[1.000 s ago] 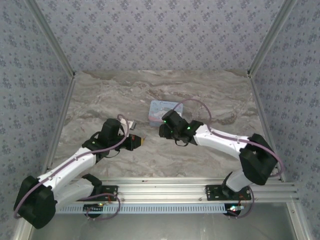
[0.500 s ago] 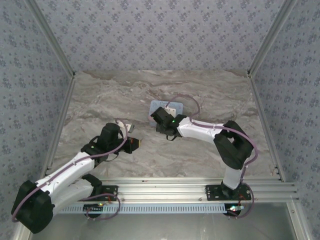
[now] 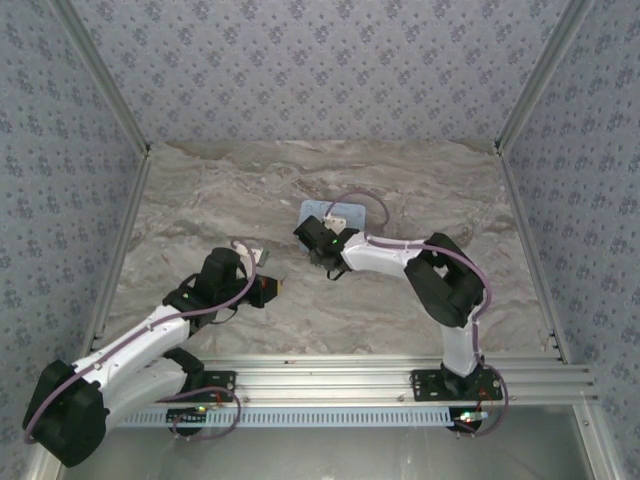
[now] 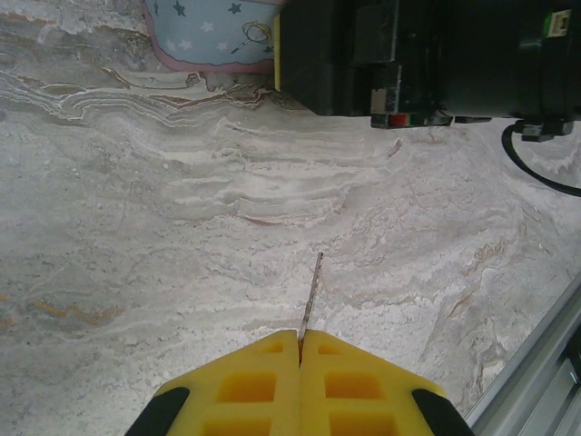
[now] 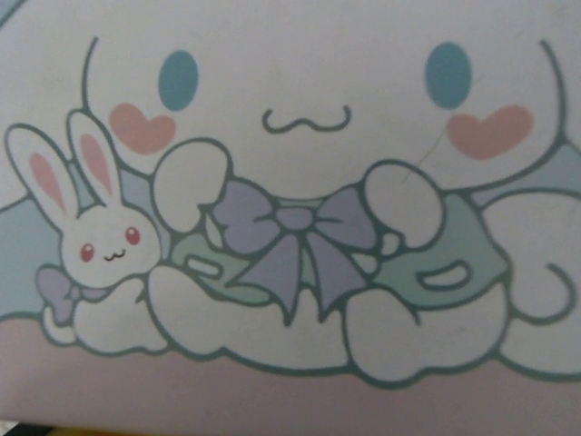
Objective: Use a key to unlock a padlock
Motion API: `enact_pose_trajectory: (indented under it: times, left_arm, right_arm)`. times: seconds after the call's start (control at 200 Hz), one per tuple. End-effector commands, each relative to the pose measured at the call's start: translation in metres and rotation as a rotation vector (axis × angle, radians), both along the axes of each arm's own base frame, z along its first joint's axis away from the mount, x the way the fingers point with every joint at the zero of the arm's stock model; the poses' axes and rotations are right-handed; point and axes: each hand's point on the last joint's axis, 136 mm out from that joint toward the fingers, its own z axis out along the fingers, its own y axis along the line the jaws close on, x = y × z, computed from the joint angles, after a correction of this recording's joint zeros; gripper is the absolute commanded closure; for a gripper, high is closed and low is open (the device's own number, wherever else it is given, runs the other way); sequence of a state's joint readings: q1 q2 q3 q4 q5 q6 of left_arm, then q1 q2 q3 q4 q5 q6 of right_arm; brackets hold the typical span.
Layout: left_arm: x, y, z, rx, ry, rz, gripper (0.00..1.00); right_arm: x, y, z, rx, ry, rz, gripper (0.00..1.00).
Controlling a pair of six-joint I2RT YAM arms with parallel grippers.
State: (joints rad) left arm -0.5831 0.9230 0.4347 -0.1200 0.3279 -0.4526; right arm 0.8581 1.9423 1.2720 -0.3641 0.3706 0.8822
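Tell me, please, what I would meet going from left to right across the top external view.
Left arm's shoulder → left hand → cartoon tin → right arm's elbow.

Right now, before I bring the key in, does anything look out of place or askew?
Nothing spilled or damaged. The key juts straight from the shut left end effector; the right end effector hangs over the tin.

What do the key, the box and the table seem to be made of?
Key: thin grey metal, likely; a dull glint along its edge.
Box: probably printed tin, smooth with a soft sheen; plastic is possible.
Table: marble look, beige and grey veins, matt; may be printed laminate.
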Motion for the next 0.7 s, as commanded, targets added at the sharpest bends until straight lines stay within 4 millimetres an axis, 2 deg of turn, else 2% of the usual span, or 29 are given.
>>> enact_pose_trajectory:
  times: [0.0,0.29,0.465,0.695]
  left_arm:
    - [0.001,-0.001,0.005,-0.005,-0.038,-0.015,1.0]
    - [-0.004,-0.001,-0.004,-0.008,-0.028,-0.028,1.0]
    - [-0.007,-0.003,-0.002,-0.028,-0.039,-0.04,1.0]
    - [-0.009,-0.001,0.001,-0.027,-0.047,-0.043,1.0]
  right_arm:
    - [0.009,-0.003,0.001,-0.061,-0.033,-0.011,0.6]
    - [0.012,-0.009,-0.008,-0.117,-0.042,-0.018,0.62]
    - [0.014,-0.008,-0.014,-0.12,-0.042,-0.016,0.65]
    - [0.017,0.001,-0.009,-0.104,-0.038,0.034,0.79]
